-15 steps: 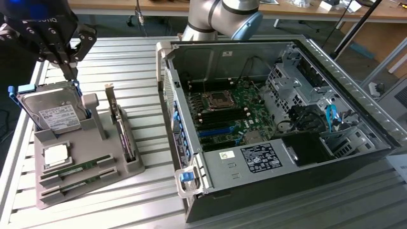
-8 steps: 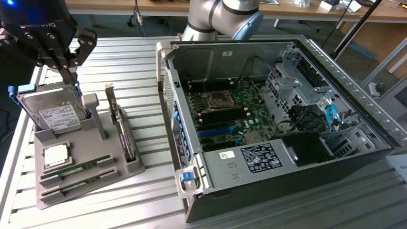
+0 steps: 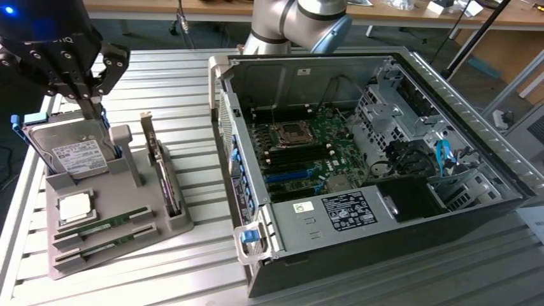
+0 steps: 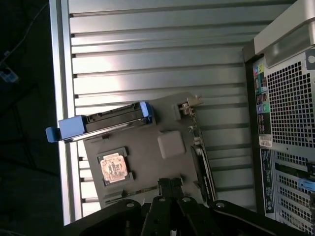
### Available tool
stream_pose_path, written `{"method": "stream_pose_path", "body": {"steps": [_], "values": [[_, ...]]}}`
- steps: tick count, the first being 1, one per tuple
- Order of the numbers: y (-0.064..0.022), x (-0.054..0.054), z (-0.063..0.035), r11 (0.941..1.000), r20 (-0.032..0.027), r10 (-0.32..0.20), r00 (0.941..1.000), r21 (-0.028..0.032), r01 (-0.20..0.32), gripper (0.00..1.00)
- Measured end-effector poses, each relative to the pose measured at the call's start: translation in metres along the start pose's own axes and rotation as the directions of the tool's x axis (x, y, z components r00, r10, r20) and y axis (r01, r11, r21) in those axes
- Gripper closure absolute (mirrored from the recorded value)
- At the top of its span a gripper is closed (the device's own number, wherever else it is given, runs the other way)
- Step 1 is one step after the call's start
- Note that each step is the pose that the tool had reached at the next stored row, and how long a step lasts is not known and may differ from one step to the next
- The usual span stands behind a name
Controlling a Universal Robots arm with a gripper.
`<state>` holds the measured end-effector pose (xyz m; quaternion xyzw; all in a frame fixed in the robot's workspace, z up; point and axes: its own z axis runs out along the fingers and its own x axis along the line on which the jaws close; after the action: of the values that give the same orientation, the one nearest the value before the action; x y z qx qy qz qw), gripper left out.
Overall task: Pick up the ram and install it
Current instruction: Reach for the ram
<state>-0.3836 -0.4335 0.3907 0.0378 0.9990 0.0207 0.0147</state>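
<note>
Hovering over the tray with ram and white-labelled drive, fingers closed

Soft, fairly bright light, seemingly from overhead, falls evenly on the slatted metal table in the exterior view, while the far bays of the open computer case stay clearly visible. In the wrist view a broad band of glare washes out the upper slats, and everything beyond the table's edge is nearly black.
</note>
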Motion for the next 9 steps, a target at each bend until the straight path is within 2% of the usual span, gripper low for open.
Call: {"method": "stream_pose_path", "body": {"steps": [9], "values": [[-0.0110,-0.0008,-0.0005,1.0000,0.0000,0.000,1.0000,0.0008,0.000,0.89]]}}
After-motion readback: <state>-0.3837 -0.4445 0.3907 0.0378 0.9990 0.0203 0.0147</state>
